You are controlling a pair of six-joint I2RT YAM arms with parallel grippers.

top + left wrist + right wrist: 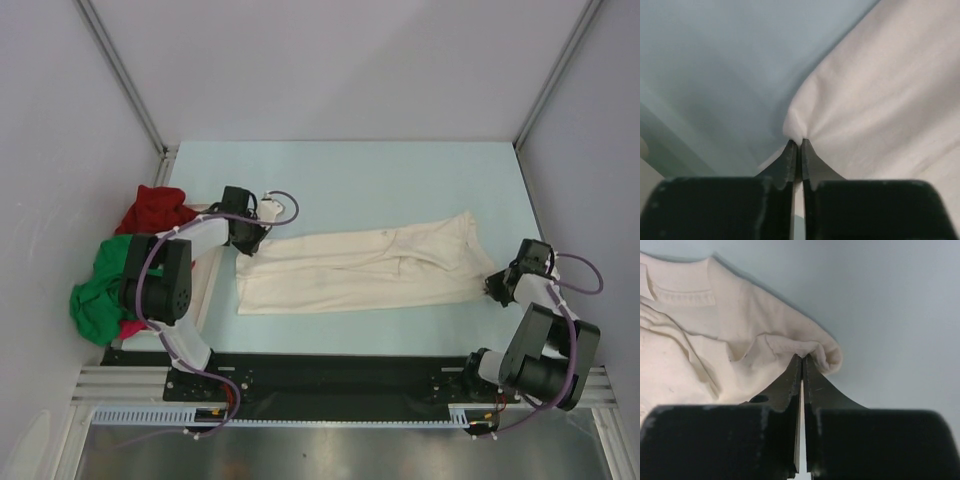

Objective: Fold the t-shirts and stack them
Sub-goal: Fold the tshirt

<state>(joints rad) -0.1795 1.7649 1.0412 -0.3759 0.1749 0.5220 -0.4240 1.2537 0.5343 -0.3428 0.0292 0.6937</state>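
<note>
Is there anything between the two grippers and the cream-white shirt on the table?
Nothing visible. The left gripper and the right gripper are each shut on an edge of the cream-white shirt. The red shirt and green shirt lie apart, off to its left.

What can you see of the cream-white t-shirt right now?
The cream-white t-shirt looks like soft, wrinkled cloth, folded into a long strip lying across the pale blue table. The left tool is shut on a corner at its left end; the right tool is shut on a folded edge at its right end, near the collar.
</note>
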